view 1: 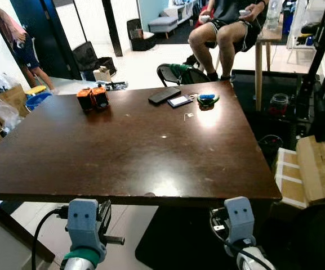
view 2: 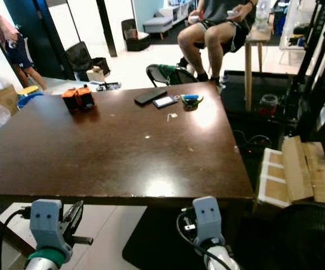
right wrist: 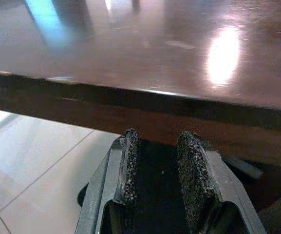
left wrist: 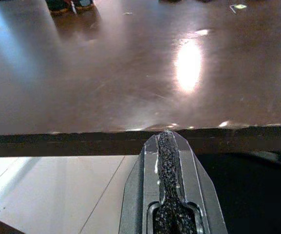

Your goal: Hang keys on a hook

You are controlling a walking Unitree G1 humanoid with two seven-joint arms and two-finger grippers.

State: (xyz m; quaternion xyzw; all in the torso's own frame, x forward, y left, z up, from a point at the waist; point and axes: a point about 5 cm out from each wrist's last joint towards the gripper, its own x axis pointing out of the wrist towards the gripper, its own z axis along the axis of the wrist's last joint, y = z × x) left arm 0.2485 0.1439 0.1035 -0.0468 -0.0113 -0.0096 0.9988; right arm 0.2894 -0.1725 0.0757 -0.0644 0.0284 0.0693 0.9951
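Observation:
A small bunch of keys with blue and green tags (view 1: 206, 100) lies on the far right part of the dark brown table (view 1: 123, 152). Both arms are held low, in front of the table's near edge. My left gripper (left wrist: 165, 139) is shut with nothing in it, its pads pressed together a little higher than the table top. My right gripper (right wrist: 156, 141) is open with an empty gap between its fingers (right wrist: 195, 156), about level with the edge. The keys are far beyond both grippers.
Two orange and black objects (view 1: 92, 98) stand at the far left of the table, with a black phone (view 1: 164, 95) and a second phone (view 1: 179, 101) beside the keys. A person (view 1: 230, 22) sits behind the table. Cardboard boxes (view 1: 311, 169) lie to the right.

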